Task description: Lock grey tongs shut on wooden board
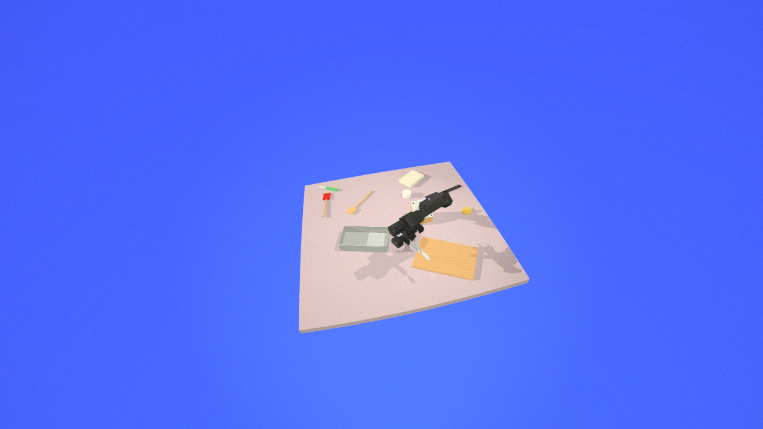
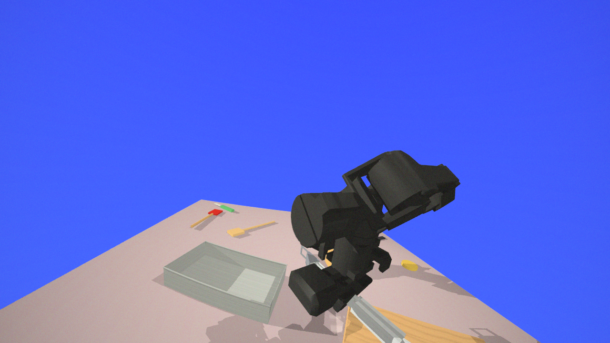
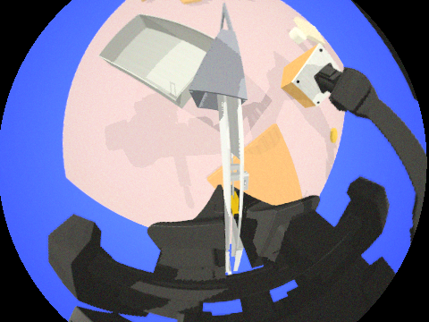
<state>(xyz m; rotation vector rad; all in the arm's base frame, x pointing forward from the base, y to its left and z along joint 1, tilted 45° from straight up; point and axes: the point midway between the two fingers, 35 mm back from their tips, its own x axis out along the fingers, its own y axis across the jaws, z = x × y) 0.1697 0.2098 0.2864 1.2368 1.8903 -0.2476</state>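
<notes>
The grey tongs (image 1: 419,248) (image 2: 378,318) (image 3: 226,134) are off the roasting tin and in the air, their arms close together. My gripper (image 1: 409,239) (image 3: 223,188) is shut on them. Their hinge housing and loop show at the top of the wrist view. In the exterior view their tip end points to the lower right, in front of the wooden board (image 1: 453,261) (image 2: 418,322) (image 3: 277,165). Their tilt and the state of the lock are hard to tell. The arm hides part of them. The roasting tin (image 1: 364,248) (image 2: 213,294) (image 3: 179,33) stands left of the board.
The arm's base block (image 3: 290,73) stands behind the board. A yellow disc (image 1: 467,210) (image 2: 409,265) lies at the right. A cream block (image 1: 411,178), a white cylinder (image 1: 406,193), a wooden spatula (image 1: 351,210), a red spatula (image 1: 326,196) and a green-handled knife (image 1: 331,188) lie toward the back.
</notes>
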